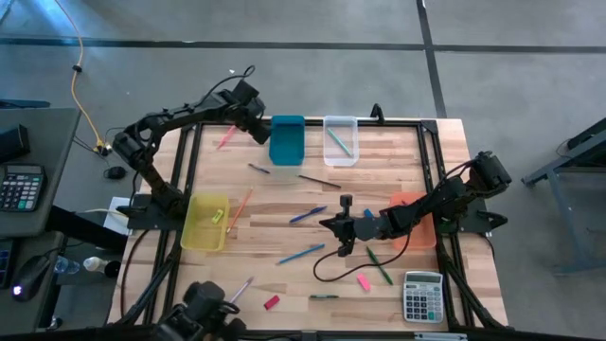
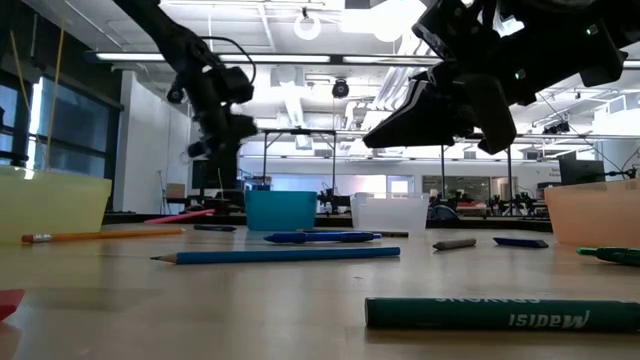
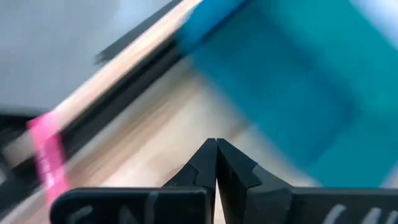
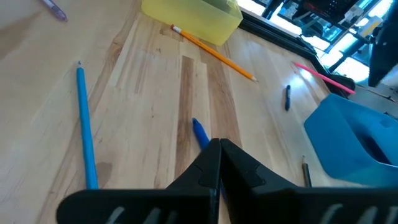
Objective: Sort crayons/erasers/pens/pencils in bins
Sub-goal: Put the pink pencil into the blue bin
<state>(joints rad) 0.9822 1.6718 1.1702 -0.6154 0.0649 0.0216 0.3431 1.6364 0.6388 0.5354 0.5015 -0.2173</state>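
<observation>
- Left gripper (image 1: 260,130) just beside teal bin (image 1: 287,139), fingers pressed together, nothing held.
- Right gripper (image 1: 339,227) well apart from teal bin, toward orange bin (image 1: 414,218), fingers together, empty.
- Clear bin (image 1: 340,140) just beside teal bin; yellow bin (image 1: 205,223) well apart.
- Pink erasers (image 1: 363,281) far from teal bin, near calculator (image 1: 422,296).

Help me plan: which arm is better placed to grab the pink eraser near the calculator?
Right. The right gripper is closer to the pink eraser; the left gripper is across the table by the teal bin.
</observation>
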